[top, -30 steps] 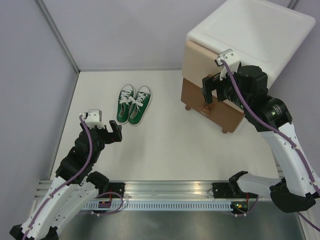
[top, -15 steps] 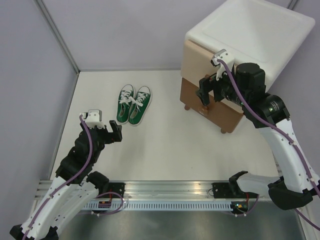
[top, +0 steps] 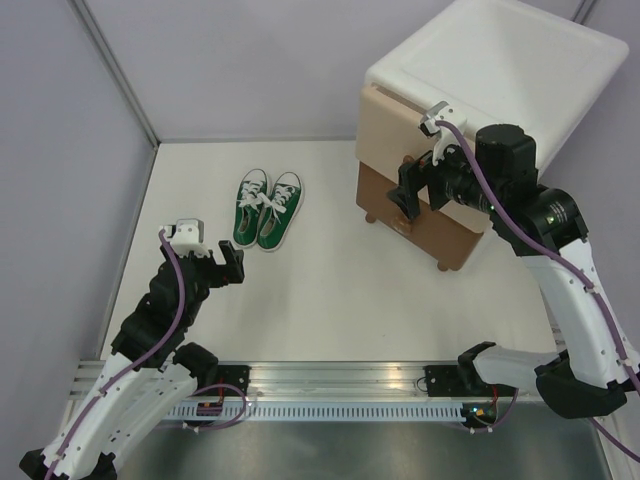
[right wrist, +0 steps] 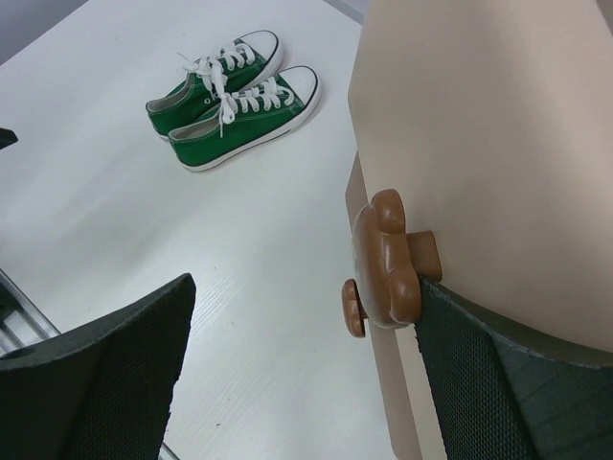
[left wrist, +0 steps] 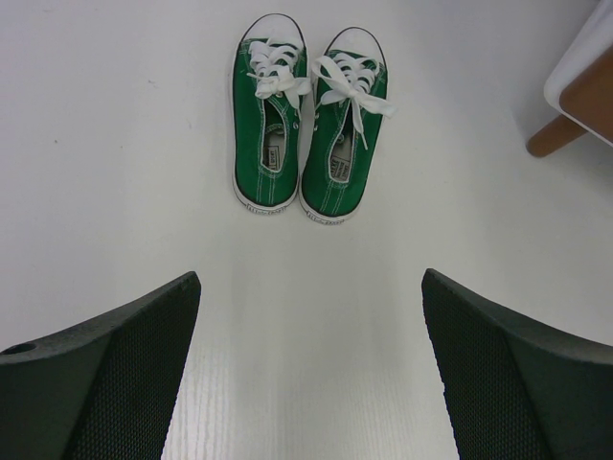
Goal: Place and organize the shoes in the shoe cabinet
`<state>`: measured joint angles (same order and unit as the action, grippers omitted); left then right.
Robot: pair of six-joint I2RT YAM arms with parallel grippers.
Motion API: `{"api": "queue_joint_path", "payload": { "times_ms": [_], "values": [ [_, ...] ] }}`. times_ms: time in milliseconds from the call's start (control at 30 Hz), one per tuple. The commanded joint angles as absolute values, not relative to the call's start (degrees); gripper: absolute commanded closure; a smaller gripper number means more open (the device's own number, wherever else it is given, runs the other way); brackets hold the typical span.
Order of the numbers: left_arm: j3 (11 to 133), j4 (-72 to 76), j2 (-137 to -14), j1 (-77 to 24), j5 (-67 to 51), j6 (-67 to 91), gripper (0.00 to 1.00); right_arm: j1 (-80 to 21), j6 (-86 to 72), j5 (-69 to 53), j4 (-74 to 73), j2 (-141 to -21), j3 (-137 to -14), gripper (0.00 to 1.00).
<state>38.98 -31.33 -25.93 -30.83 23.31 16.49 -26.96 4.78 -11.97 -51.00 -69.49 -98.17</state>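
White tabletop [top: 330, 300], pale lavender walls [top: 250, 60], slotted metal rail [top: 340, 385] along near edge

bare table [top: 330, 280] between sneakers [top: 267, 207], cabinet [top: 470, 110].

light: bright, soft, evenly overhead | shadows: faint, hugging green canvas sneakers [left wrist: 359, 163] and white rounded cabinet [top: 500, 60] | white tabletop [left wrist: 115, 144] kinda washed out | focus: crisp, left gripper's black mesh fingers [left wrist: 105, 374] slightly soft
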Motion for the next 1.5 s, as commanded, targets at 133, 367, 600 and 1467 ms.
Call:
{"api": "queue_joint_path", "payload": {
  "times_ms": [133,367,600,1467],
  "values": [
    [39.37,-28.74,-28.29,-30.67,19.09,16.42,0.01,-28.04,2.81,-14.95,-52.99,-68.2,-102.83,0.04],
    [45.87,-28.74,-36.98,-30.76,11.26,21.53,0.02,-27.95,1.23,-16.87,-53.52,-68.82,-104.33,0.04],
    [52.9,-29.88,-41.65,-30.76,5.99,26.88,0.02,-27.95,0.44,-14.77,-52.91,-67.68,-103.18,0.04],
    [70.46,-33.05,-54.03,-46.04,10.52,28.92,0.0,-27.95,-3.6,-8.12,-47.81,-66.26,-108.63,0.04]
  ]
}}
